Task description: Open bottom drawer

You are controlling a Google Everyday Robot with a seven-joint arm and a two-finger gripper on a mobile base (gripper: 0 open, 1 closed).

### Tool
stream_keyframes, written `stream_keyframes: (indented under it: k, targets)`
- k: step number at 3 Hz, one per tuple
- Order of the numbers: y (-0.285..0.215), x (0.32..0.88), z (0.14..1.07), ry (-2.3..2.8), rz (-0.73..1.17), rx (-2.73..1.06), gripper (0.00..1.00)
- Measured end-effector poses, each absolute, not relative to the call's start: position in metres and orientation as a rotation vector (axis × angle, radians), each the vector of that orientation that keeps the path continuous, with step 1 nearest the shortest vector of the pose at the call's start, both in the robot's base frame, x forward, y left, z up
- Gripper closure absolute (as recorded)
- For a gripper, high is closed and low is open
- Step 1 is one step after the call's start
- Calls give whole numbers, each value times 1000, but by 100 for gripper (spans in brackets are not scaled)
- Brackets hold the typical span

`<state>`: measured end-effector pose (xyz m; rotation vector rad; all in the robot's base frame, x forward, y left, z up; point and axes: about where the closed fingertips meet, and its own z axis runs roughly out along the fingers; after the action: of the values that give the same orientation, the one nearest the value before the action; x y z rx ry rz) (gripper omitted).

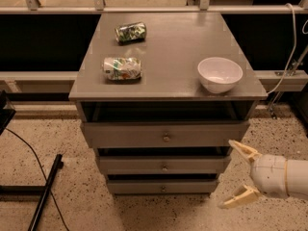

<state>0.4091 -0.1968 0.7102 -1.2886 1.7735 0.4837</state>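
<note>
The grey cabinet has three stacked drawer fronts, each with a small round knob. The bottom drawer [162,186] is the lowest and slimmest, its knob at centre, and its front sits in line with the drawers above. My gripper [240,174] hovers at the lower right, beside the cabinet's right side at about the height of the middle and bottom drawers. Its two cream fingers [243,150] are spread wide apart with nothing between them, and it touches no drawer.
On the cabinet top [163,52] lie a white bowl [220,74] at the right and two crushed cans [122,68] [130,32] at the left. A black stand leg [45,191] and cable cross the speckled floor at the left. A rail runs behind.
</note>
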Motion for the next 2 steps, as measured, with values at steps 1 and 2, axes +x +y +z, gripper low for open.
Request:
stream_keyframes:
  k: [1,2]
  targets:
    - [-210,398,645,1598,506,-1317,0]
    - [-210,398,646,1600,505,-1318,0]
